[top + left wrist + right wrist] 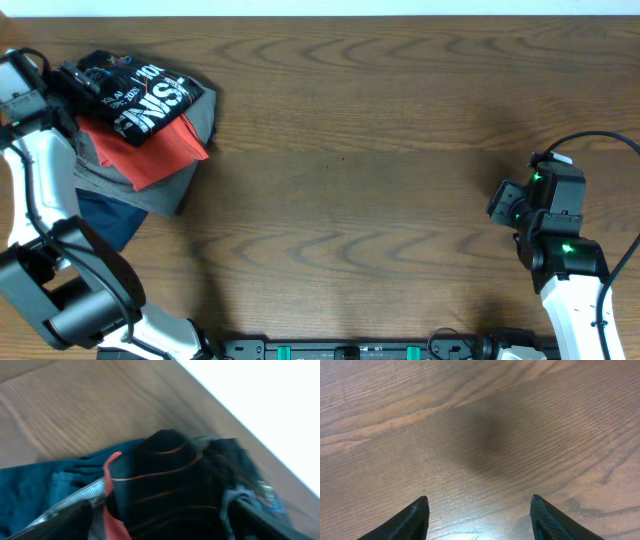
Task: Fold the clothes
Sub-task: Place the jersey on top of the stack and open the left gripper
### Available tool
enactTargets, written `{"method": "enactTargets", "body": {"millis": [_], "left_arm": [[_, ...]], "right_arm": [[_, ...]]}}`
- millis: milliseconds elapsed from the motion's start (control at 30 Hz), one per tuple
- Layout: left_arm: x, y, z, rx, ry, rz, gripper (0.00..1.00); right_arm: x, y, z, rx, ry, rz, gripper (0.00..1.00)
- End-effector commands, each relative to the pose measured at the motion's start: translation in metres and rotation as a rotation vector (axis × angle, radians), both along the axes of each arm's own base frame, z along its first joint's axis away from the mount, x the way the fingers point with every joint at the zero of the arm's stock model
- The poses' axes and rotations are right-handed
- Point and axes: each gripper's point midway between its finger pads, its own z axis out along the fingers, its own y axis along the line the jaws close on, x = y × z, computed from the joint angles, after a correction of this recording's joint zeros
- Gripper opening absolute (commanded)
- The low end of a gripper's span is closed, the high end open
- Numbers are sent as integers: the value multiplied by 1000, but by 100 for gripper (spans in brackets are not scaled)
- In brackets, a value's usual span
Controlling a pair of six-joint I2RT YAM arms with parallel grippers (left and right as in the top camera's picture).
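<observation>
The black jersey point(140, 95), with white lettering and thin orange lines, lies bunched on top of a pile of garments at the far left back of the table. My left gripper point(65, 78) is at the jersey's left edge. In the left wrist view the jersey point(165, 485) fills the space between the two wide-apart fingers of the left gripper point(160, 525), which is open above the cloth. My right gripper point(505, 205) is open and empty over bare wood at the right, and it also shows in the right wrist view point(477, 515).
Under the jersey lie a plain red shirt point(150, 150), a grey garment point(150, 190) and a navy one point(105, 220). The pile sits close to the table's left edge. The wooden tabletop point(380, 200) stretches between the arms.
</observation>
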Motion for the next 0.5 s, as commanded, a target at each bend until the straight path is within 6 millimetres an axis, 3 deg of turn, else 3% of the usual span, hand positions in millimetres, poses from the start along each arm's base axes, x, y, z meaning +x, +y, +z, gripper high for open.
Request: {"method": "enactTargets", "body": {"millis": [0,100,200,333,433,467], "left_arm": [[1,-24,60,-23,-154,-114,93],[-3,-53,89,-53,-217,-214,93],[-9,-85,90,-100,-181,-275,94],[-24,-146,50,-189,14,-395,97],[-51,-193,16,-242,215,-491,99],[-64,-203,5,-251,294,-498,98]], "right_arm": [[3,-3,8,-17,-21,8,66],[7,8,5,-7,-10,102,68],[6,25,-10,39,45,212,72],[2,39,-41,130,157,256,83],[-1,53,-59,215,229,293,99],[-3,57,-66,241,261,301,99]]}}
